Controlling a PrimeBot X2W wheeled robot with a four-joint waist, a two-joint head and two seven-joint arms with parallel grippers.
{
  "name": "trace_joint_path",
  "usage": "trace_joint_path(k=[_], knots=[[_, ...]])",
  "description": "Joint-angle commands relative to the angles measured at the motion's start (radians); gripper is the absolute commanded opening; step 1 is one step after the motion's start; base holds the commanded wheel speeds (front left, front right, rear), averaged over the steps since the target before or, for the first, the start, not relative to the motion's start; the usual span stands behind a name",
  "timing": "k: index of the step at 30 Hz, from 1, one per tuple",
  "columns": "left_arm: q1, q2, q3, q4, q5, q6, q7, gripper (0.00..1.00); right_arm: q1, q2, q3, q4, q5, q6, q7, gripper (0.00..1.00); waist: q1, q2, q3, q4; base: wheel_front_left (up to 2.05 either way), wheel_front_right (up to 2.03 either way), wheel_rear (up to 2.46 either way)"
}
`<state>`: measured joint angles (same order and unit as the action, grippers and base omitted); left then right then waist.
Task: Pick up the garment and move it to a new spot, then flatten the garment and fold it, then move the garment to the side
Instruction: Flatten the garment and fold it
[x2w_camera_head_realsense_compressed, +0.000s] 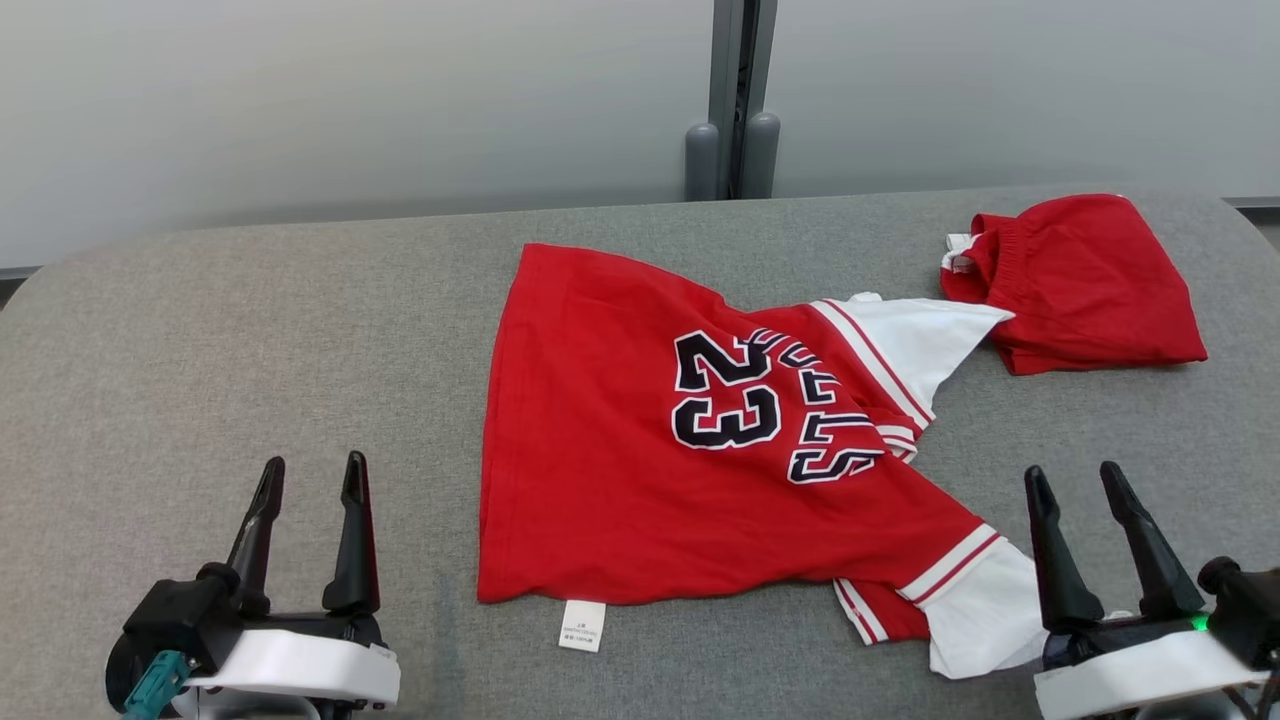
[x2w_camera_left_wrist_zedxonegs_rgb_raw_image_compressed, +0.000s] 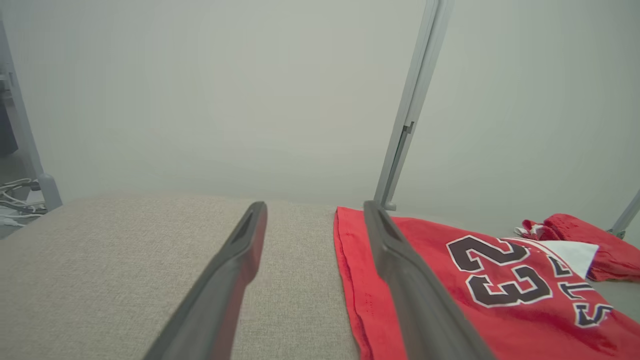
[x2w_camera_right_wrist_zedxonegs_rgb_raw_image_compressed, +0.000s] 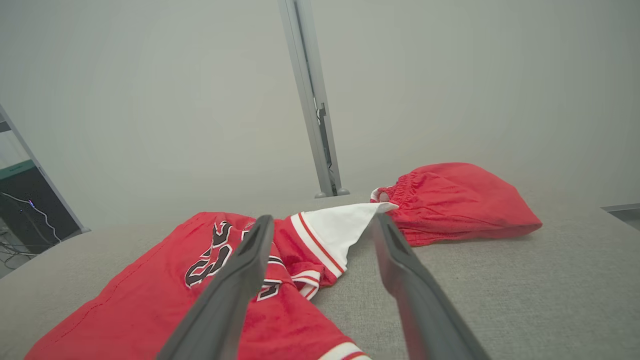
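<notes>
Parted empty jaws either side of red jersey (x2w_camera_head_realsense_compressed: 610, 490)

My left gripper (x2w_camera_head_realsense_compressed: 313, 462) has two long dark fingers (x2w_camera_head_realsense_compressed: 352, 540) tapering to narrow tips, set on a black base; behind it sits a rounded white cuff (x2w_camera_head_realsense_compressed: 290, 665) with a teal connector (x2w_camera_head_realsense_compressed: 155, 685) at its side; my right gripper (x2w_camera_head_realsense_compressed: 1072, 470) looks the same, with a small green light (x2w_camera_head_realsense_compressed: 1197, 623) at its base.
</notes>
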<state>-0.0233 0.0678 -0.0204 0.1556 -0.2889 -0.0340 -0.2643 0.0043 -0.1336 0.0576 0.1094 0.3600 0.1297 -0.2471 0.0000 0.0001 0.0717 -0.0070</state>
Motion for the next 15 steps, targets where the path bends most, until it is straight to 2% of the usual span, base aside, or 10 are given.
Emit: trace_joint_path(k=[1,15], knots=[[0.013,-0.003,0.006,-0.006,0.009,-0.008,-0.001,1.0,0.002,-0.002,0.008,0.006,-0.003,0.002,-0.009,1.0,0.0,-0.0001,-0.002,-0.002,0.0,0.0,0.0],[0.016,-0.011,0.042,0.003,0.029,-0.034,-0.001,1.0,-0.007,-0.023,0.012,0.021,-0.005,0.002,-0.016,1.0,0.0,-0.0001,-0.02,-0.006,0.0,0.0,0.0]])
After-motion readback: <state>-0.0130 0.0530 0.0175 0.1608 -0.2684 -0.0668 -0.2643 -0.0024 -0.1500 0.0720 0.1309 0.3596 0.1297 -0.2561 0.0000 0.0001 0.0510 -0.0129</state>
